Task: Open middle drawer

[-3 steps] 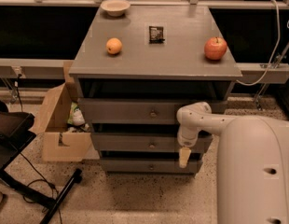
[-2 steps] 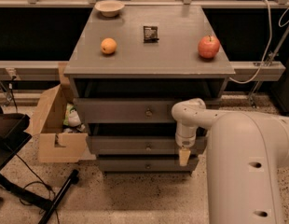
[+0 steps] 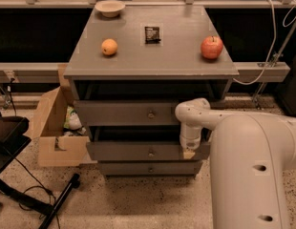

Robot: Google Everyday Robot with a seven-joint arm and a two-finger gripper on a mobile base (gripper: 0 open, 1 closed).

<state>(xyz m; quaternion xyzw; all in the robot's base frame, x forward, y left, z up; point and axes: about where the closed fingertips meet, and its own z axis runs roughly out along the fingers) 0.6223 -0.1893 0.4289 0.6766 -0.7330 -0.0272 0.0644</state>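
Surface: the flat top of the grey wooden cabinet [image 3: 153, 56] holds a pale round bowl [image 3: 110, 7] at the back left, a round orange fruit [image 3: 109, 46], a small black packet [image 3: 152, 33] and a red apple [image 3: 211, 47] at the right.
Room: speckled stone floor [image 3: 138, 202]; an open cardboard box [image 3: 50, 128] stands just beside the cabinet's left side.
Middle drawer: the wide grey wooden middle drawer [image 3: 124, 151] lies between a taller front above and a narrower one below, with its small round dark knob [image 3: 151, 152] at the centre.
Gripper: the gripper [image 3: 188, 153] hangs from the white robot arm [image 3: 200, 116], against the drawer front's right part, to the right of the knob.
Gripper state: cannot tell.
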